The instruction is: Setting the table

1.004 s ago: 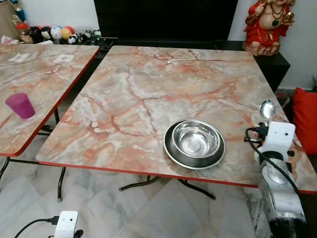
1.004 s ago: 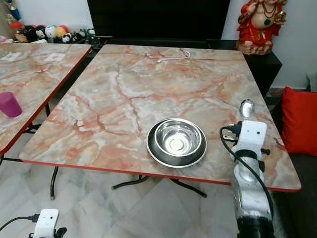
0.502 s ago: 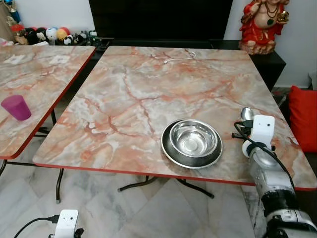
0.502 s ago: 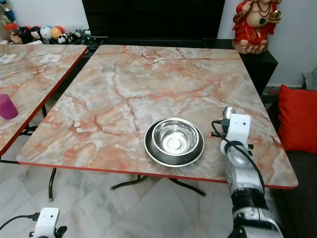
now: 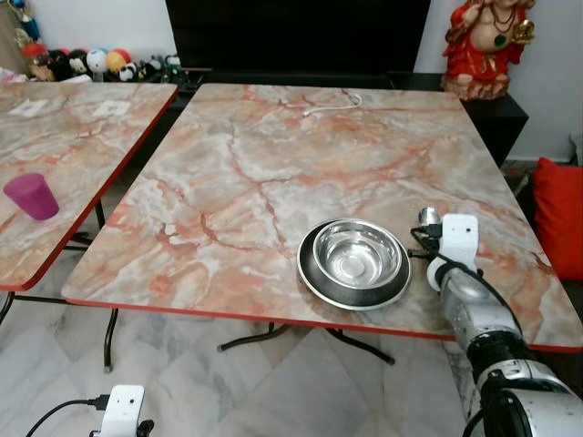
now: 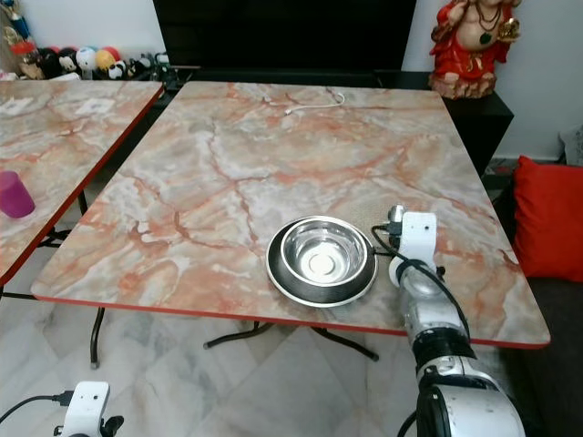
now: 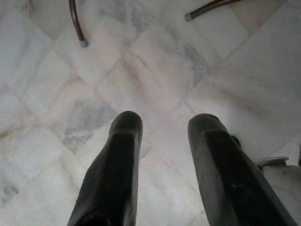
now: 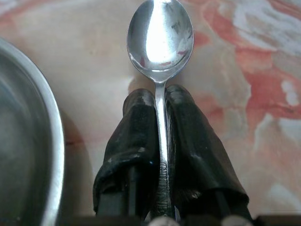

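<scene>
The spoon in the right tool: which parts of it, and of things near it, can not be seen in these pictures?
- Spoon handle: right wrist view, only its end out of sight, the rest seen between the right tool fingers.
- Spoon in the left eye view: bowl alone, rest behind the wrist camera.
- Steel plate: cut by the picture edge.

bench (image 5: 273, 155) mostly open: wide bare marble beyond and left of the plate (image 5: 354, 273), which carries the bowl (image 5: 358, 254) near the front edge. right gripper (image 8: 160, 101), clamped on a spoon (image 8: 160, 35), sits low just right of the plate's rim, tight gap there. white cable (image 5: 332, 105) lies far beyond the plate at the back edge. bare strip right of the plate runs to the bench's side.
</scene>
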